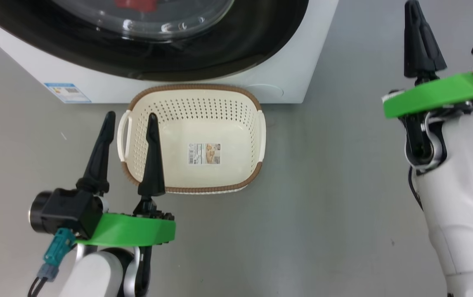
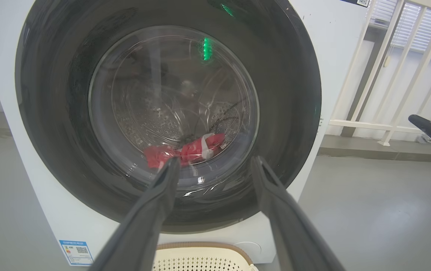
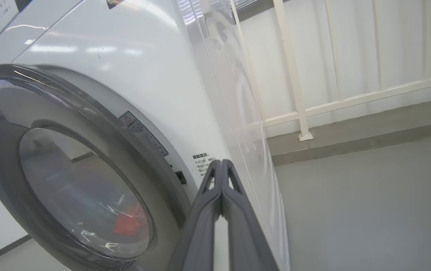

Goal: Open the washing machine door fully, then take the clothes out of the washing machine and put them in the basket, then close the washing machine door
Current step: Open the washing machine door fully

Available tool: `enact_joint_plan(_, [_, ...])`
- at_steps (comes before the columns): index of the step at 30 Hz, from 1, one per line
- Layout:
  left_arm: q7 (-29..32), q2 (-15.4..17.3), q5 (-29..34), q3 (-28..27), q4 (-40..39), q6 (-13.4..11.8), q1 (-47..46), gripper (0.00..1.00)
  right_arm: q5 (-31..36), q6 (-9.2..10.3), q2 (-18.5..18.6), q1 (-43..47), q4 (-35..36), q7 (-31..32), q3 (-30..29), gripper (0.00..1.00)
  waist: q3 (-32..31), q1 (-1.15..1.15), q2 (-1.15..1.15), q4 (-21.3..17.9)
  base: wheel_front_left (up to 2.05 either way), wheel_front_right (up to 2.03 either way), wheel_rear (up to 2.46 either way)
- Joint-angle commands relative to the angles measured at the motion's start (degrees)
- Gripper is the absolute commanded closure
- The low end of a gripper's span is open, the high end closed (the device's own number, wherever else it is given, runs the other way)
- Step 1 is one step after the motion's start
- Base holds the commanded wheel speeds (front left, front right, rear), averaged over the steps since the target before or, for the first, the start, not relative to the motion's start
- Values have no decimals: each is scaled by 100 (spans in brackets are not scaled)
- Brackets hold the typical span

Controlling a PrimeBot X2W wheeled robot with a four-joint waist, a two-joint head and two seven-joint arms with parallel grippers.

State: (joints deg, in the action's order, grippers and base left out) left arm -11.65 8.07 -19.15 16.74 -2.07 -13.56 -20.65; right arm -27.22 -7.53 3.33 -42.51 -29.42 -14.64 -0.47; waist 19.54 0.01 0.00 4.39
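- Washing machine (image 1: 286, 74): white front-loader standing on the floor (image 1: 344, 185), its front facing the robot.
- Door (image 2: 50, 113): round, glossy black, with a clear bulging window. It stands slightly ajar, its right edge away from the machine front, so it is not yet fully open.
- Clothes (image 2: 185, 152): a red bundle with white trim, inside the drum. It lies low behind the window, slightly right of centre.
- Basket (image 1: 195, 88): cream with a brown rim, empty. It sits on the floor just in front of the machine's base, below the door.
- Left hand (image 1: 131, 115): fingers spread wide, holding nothing. It hangs above the basket's left rim and points straight at the lower middle of the door.
- Right hand (image 3: 221, 162): fingers pressed together, nothing between them. It is raised at the machine's right side, tips close to the white front panel just right of the door's rim. Whether they touch the panel cannot be told.
- Governing relation: the door's right edge lies to the left of the right hand's tips and close by. The left hand faces the window head-on, well back from any edge.
- Judgement: the right hand is the nearer and better placed to work the door's right edge. The door has no long axis, so what counts is the approach along that rim.
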Motion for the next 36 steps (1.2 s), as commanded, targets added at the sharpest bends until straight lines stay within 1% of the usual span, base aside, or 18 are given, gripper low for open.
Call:
enact_joint_plan(1, [-47,111,21,-158,-180,36,-161,0,-151,4,-46,-161,80,-34,157,100,94,0,0,40,0,0,0])
enact_joint_plan(5, [-93,111,33,-150,-258,38,-189,0,-880,4,-46,-493,-261,49,365,100,196,0,0,55,0,0,0])
enact_joint_plan(9, [-113,133,28,-160,-292,40,-210,0,-1282,4,-46,-790,-470,208,545,100,298,0,0,73,0,0,0])
enact_joint_plan(10, [-111,147,24,-162,-297,38,-214,0,-1524,4,-46,-925,-496,346,620,100,341,0,0,82,0,0,0])
enact_joint_plan(15, [-96,175,25,-148,-326,32,-231,0,-2235,4,-34,-1246,-365,924,693,100,450,0,0,118,0,0,0])
enact_joint_plan(21, [-92,184,17,-113,-340,38,-267,0,-3102,4,168,-1547,-188,1779,617,100,578,0,0,196,0,0,0])
enact_joint_plan(24, [-100,189,16,-106,-345,38,-294,0,-3345,4,283,-1661,-131,2109,638,100,661,0,0,241,0,0,0])
enact_joint_plan(29, [-117,193,11,-97,-348,36,-332,0,-3763,4,324,-1840,-138,2604,637,100,793,0,0,307,0,0,0])
enact_joint_plan(36, [-143,182,20,-56,-340,36,-389,0,-4183,4,364,-2129,-263,2962,552,100,935,0,0,423,0,0,0])
